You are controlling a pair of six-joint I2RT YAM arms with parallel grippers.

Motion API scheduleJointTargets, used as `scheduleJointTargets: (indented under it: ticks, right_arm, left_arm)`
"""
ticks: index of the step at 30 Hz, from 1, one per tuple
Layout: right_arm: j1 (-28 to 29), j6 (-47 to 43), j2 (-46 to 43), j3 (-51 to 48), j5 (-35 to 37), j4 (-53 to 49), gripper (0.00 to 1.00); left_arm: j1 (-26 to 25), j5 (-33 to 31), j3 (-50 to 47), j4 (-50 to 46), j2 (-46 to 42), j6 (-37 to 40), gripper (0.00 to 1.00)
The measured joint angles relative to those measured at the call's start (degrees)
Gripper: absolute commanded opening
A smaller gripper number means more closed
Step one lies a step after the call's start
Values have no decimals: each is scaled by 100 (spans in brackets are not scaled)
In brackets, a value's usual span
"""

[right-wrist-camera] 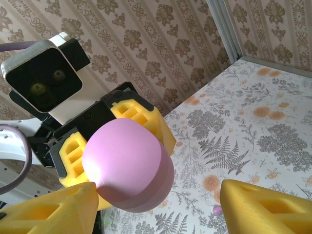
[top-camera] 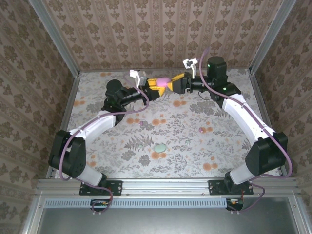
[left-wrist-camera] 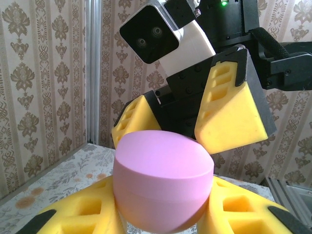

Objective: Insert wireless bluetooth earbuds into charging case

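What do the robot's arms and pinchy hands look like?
The left arm and right arm are curved white shells with black joints, each trailing a purple cable. The left gripper and right gripper have chunky yellow fingers with square pockets and black backs, plus a white-and-black camera box. A small green light glows on the right arm.

Reaches from the near left with the left arm (top-camera: 97,127), elbow bent, forearm angled inward toward the far middle of the worktop (top-camera: 195,146). Mirrors that from the near right with the right arm (top-camera: 243,117). Holds the left end effector (top-camera: 158,87) and the right end effector (top-camera: 173,84) tip to tip, raised. Clamps the pink case (top-camera: 164,80) between the left yellow fingers (left-wrist-camera: 83,214). Spreads the right fingers (right-wrist-camera: 263,204) wide, one on each side of it.
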Motion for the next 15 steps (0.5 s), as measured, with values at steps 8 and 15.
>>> scheduleJointTargets:
  ticks: [8,15]
  right_arm:
    - [7,254,0,109,201,157,68]
    - [7,621,7,258,603,229,69]
  left_arm:
    - [20,-11,0,-17,0,0,31]
    - [20,48,-15,-31,0,0,31]
